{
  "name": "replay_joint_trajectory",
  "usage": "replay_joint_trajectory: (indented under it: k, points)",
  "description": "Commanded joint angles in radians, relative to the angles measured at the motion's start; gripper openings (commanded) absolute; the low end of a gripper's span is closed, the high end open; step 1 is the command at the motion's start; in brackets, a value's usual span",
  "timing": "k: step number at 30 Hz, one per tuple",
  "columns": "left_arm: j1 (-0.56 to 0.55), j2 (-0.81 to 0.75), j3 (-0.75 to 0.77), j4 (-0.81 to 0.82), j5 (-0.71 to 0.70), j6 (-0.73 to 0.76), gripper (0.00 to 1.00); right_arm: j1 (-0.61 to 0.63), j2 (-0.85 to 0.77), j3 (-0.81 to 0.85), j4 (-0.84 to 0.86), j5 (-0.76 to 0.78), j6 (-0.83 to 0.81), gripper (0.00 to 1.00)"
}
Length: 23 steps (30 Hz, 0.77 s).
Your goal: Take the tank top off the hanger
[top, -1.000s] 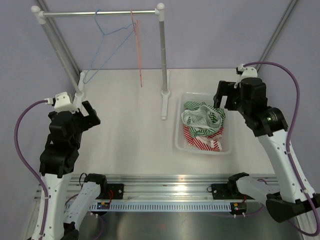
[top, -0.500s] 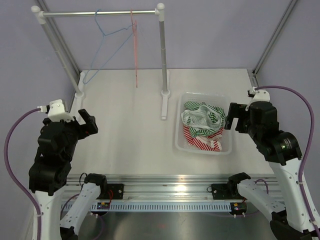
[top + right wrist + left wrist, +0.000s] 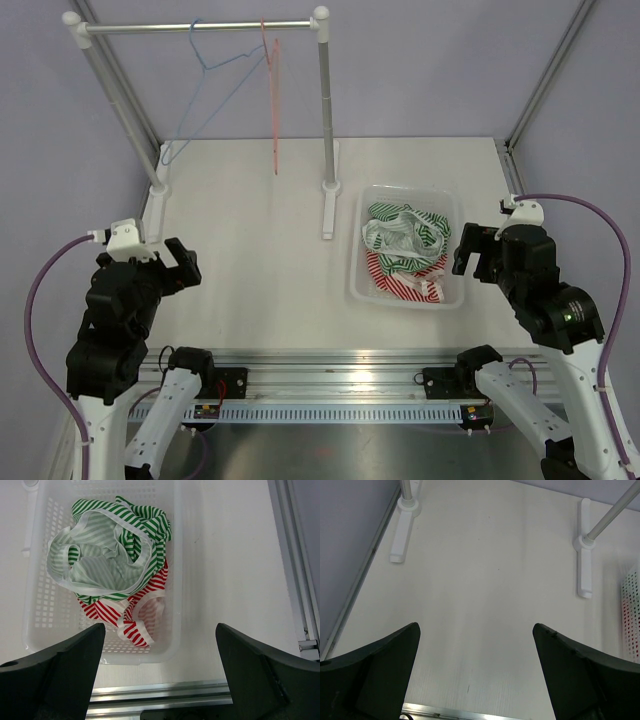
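Two wire hangers hang on the rack's bar (image 3: pixel 200 27), a blue hanger (image 3: pixel 215 95) and a red hanger (image 3: pixel 273 100); both are bare. A green-striped tank top (image 3: pixel 405 228) (image 3: pixel 115 545) lies crumpled over a red-striped tank top (image 3: pixel 400 277) (image 3: pixel 135 615) in the white basket (image 3: pixel 355 270) (image 3: pixel 172 580). My left gripper (image 3: pixel 180 262) (image 3: pixel 475 627) is open over bare table at the near left, far from the hangers. My right gripper (image 3: pixel 472 250) (image 3: pixel 160 626) is open just right of the basket's near corner, holding nothing.
The rack's two posts stand on white feet (image 3: pixel 402 527) (image 3: pixel 584 555) at the back of the table. The basket's mesh wall (image 3: pixel 632 615) shows at the right edge of the left wrist view. An aluminium rail (image 3: pixel 330 360) runs along the near edge.
Both arms have drawn back toward the near edge of the table, the left one a little and the right one away from the basket's far side. Both grippers stayed open.
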Motion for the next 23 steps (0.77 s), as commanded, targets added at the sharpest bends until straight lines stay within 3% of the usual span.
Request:
replay_joint_trajectory:
  k: [1, 23]
  points:
    - [-0.004, -0.008, -0.005, 0.059, 0.019, 0.009, 0.99, 0.004, 0.008, 0.0, 0.038, 0.028, -0.001, 0.99]
    - [-0.006, -0.008, -0.001, 0.075, -0.017, 0.01, 0.99, 0.004, 0.014, 0.024, 0.051, -0.02, -0.001, 1.0]
